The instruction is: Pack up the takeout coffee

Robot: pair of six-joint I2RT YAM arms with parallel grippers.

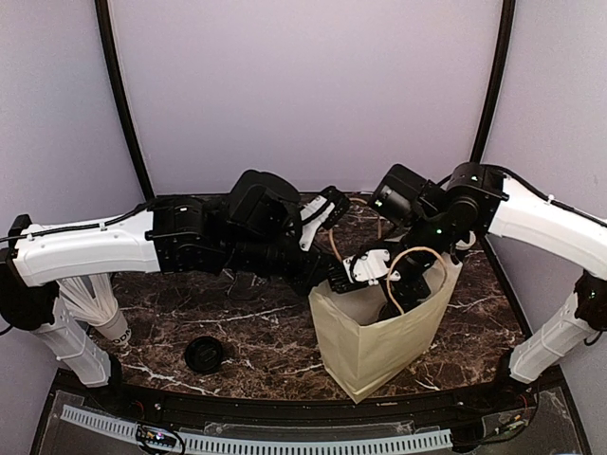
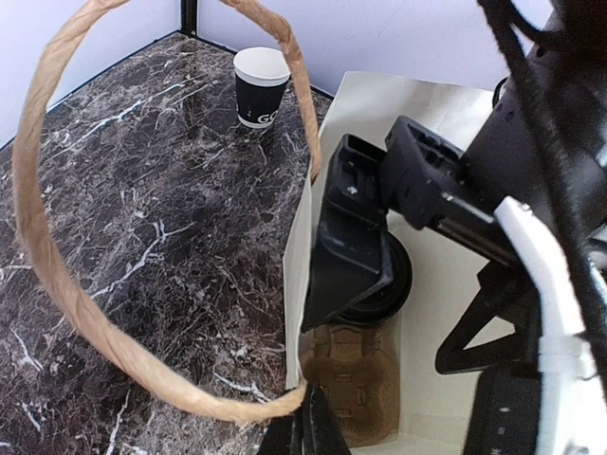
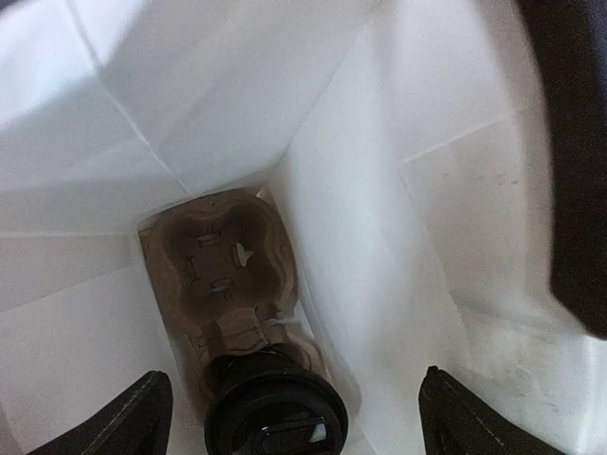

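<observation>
The takeout coffee (image 3: 275, 413), a black cup with a black lid, stands in the near slot of a brown cardboard carrier (image 3: 220, 248) at the bottom of a white paper bag (image 1: 375, 346). My right gripper (image 3: 294, 417) hangs inside the bag just above the cup. It is open, its fingertips (image 3: 137, 417) well clear of the lid on both sides. In the left wrist view the lid (image 2: 394, 284) shows under the right gripper's finger. My left gripper (image 2: 308, 431) is shut on the bag's twine handle (image 2: 43, 246) at the bag's left rim.
A matching cup with a bare white rim (image 2: 261, 85) stands on the marble table (image 1: 256, 332) at the far side in the left wrist view. A loose flat black lid (image 1: 204, 354) lies front left. Both arms crowd over the bag's mouth.
</observation>
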